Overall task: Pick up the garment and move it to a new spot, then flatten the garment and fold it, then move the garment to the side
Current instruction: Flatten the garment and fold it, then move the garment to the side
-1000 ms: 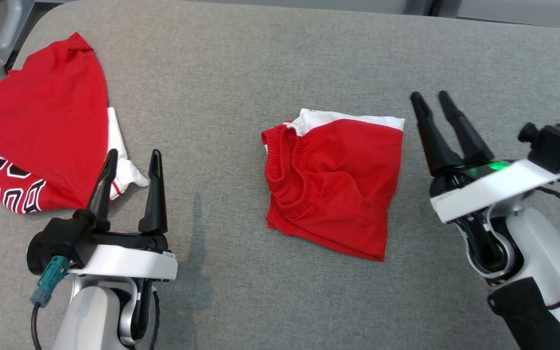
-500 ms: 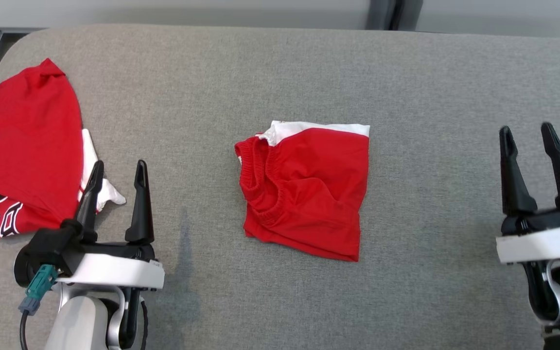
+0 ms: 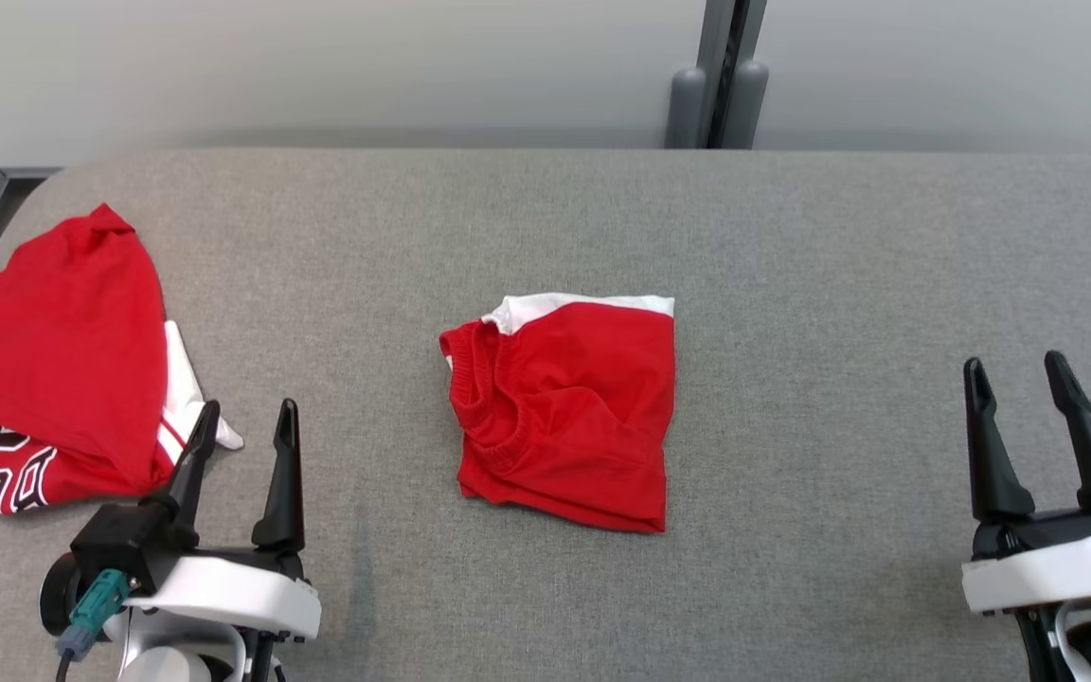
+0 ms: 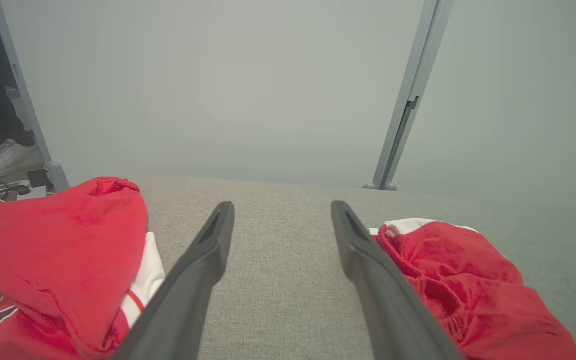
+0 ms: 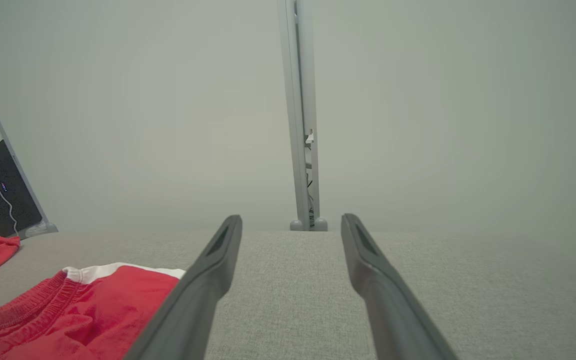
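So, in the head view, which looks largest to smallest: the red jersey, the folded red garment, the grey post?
1. Red jersey: largest, though the left edge cuts it off.
2. Folded red garment: somewhat smaller.
3. Grey post: smallest; it stands farther back, so its real size is unsure.

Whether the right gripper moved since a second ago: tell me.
Yes. Against the shorts, the right gripper has drawn away, rightward and down the head view.

Red garment (image 3: 569,412) lies folded mid-table (image 3: 839,284).
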You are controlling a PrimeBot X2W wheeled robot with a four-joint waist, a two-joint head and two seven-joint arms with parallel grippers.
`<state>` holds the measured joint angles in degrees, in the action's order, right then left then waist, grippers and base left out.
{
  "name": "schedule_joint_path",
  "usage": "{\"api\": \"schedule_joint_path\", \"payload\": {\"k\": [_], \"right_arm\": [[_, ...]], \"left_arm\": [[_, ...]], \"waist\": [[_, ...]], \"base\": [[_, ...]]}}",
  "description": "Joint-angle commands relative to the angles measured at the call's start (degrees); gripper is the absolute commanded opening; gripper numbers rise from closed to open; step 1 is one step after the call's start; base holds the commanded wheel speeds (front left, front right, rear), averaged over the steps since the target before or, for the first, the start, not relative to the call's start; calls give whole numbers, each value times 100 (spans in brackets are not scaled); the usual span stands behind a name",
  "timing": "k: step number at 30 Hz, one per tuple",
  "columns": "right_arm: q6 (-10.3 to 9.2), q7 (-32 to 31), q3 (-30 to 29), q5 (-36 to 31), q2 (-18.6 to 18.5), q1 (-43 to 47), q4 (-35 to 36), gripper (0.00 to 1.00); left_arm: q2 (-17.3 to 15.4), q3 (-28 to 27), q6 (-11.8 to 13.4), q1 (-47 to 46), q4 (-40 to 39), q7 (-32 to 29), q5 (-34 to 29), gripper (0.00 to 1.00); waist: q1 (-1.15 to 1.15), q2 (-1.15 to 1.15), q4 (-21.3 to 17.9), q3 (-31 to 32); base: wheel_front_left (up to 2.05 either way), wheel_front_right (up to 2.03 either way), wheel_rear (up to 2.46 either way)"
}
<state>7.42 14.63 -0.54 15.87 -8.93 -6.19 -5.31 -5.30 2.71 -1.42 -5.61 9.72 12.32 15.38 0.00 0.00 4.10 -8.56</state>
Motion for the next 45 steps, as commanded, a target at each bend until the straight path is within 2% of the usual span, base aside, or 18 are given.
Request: {"api": "schedule_joint_path", "payload": {"k": [1,11,19,45], "right_arm": [[13,-58,-26,-97,14,170,37,100],[13,-284,-148,-292,139,824,212,100],[13,-453,-336,-401,246,1244,505,100],[12,-541,-307,-466,362,1297,676,100]], "left_arm": [[-61,12,44,125,-31,-46,13,100],[-255,109,38,470,-142,-262,-88,100],[-273,105,95,666,-215,-357,3,100],[-348,187,174,653,-252,-386,132,100]], "waist": [[0,0,-31,213],[0,0,-33,626],[0,0,-67,829],[0,0,-90,814]], "base": [[0,0,0],[0,0,0],[0,0,0],[0,0,0]]}}
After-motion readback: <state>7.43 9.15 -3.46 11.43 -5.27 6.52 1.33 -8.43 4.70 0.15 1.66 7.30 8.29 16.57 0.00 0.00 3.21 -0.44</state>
